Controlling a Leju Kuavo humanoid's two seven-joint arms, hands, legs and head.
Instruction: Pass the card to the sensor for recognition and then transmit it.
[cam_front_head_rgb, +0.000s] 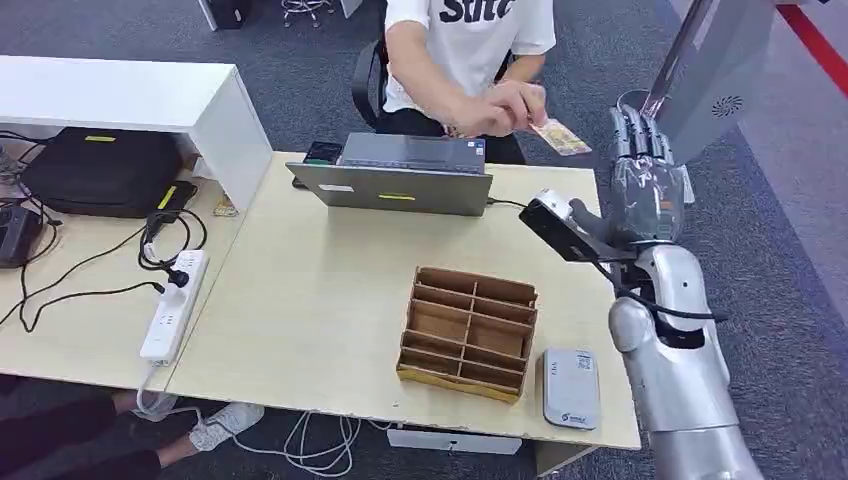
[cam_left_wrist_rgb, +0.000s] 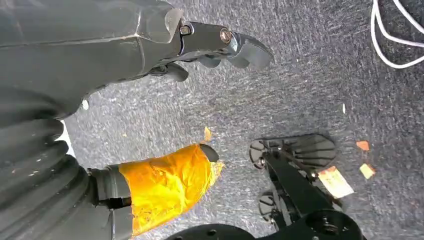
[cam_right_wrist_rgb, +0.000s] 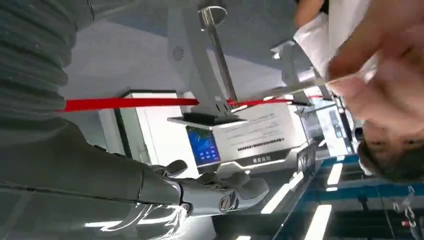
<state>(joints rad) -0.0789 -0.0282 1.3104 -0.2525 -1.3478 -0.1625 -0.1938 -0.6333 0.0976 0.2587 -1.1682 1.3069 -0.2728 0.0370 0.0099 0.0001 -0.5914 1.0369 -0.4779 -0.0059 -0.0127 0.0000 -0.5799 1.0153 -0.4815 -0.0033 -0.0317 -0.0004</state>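
A person's hand (cam_front_head_rgb: 505, 108) holds out a yellowish card (cam_front_head_rgb: 561, 137) over the far right edge of the table. My right hand (cam_front_head_rgb: 640, 145) is raised just right of the card, fingers up and apart, holding nothing. In the right wrist view the hand (cam_right_wrist_rgb: 220, 192) is empty, and the person's hand (cam_right_wrist_rgb: 385, 75) pinches the card (cam_right_wrist_rgb: 310, 86), seen edge-on. The grey card sensor (cam_front_head_rgb: 571, 388) lies flat near the table's front right corner. My left hand (cam_left_wrist_rgb: 215, 42) hangs over the carpet, its fingers apart from the orange-taped thumb (cam_left_wrist_rgb: 170, 182), holding nothing.
A cardboard divider box (cam_front_head_rgb: 468, 332) sits mid-table, left of the sensor. A grey laptop (cam_front_head_rgb: 395, 178) stands at the far edge in front of the seated person. A power strip (cam_front_head_rgb: 173, 305) with cables and a black bag (cam_front_head_rgb: 100, 170) lie to the left.
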